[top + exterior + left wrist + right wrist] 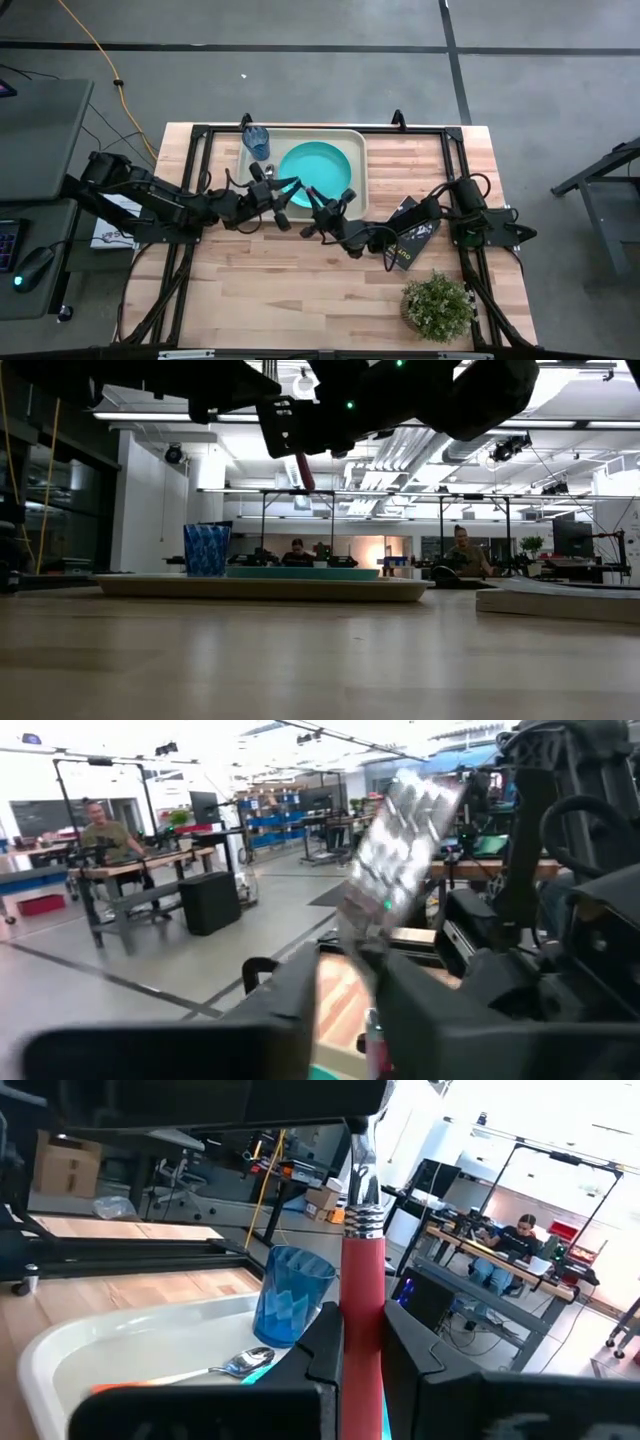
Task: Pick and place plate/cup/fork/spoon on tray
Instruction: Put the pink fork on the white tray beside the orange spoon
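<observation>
The cream tray point(355, 140) lies at the table's far middle. On it rest the turquoise plate point(315, 172), flat, and the blue cup point(257, 141), upright at the far left corner. The spoon point(245, 1363) lies on the tray beside the cup point(290, 1295). My right gripper point(322, 210) is above the tray's near edge, shut on the fork point(362, 1280). My left gripper point(288, 200) is close beside it and open. Its fingers stand on either side of the fork's silver part point(395, 840). I cannot tell whether they touch it. My right gripper pinches the fork's pinkish-red handle point(362, 1315) between its two fingers, which lie across the handle. The fork stands about upright, tines point(358, 1150) up. The handle's free end point(304, 472) hangs below the fingers, clear of the tray.
A black book point(415, 232) lies right of the tray under my right arm. A potted plant point(437, 305) stands near the table's near right corner. Bare wood lies toward the near edge. People sit at benches in the room beyond.
</observation>
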Action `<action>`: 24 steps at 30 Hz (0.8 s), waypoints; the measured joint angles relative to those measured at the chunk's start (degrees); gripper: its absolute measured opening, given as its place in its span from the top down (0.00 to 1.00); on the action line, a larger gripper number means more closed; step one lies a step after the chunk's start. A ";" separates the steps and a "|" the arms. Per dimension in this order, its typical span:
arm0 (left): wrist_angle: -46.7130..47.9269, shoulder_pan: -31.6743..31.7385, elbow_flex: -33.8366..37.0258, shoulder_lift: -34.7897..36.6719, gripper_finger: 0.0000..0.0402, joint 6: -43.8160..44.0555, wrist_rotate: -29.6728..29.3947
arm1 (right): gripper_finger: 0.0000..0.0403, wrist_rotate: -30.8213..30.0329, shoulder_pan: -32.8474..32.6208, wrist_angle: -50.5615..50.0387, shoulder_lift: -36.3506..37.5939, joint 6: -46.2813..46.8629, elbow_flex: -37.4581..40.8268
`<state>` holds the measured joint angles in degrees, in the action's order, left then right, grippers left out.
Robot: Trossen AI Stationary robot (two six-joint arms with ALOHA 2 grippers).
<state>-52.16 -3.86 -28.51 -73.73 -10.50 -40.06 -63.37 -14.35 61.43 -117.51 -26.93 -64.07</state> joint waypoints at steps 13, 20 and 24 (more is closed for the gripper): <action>1.40 0.09 0.02 0.02 1.00 -2.21 -1.72 | 0.63 -0.67 -0.74 -4.55 0.48 1.72 -0.09; 6.88 -1.28 0.02 3.56 1.00 -6.25 -7.61 | 0.37 -6.88 -2.83 -12.41 4.71 1.07 -0.02; 15.95 -4.62 0.02 11.29 1.00 -8.51 -13.75 | 0.32 -10.41 -3.86 -22.52 7.45 3.07 0.00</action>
<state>-36.21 -8.48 -28.49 -62.44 -19.01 -53.82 -73.77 -18.21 38.91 -110.07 -23.86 -64.07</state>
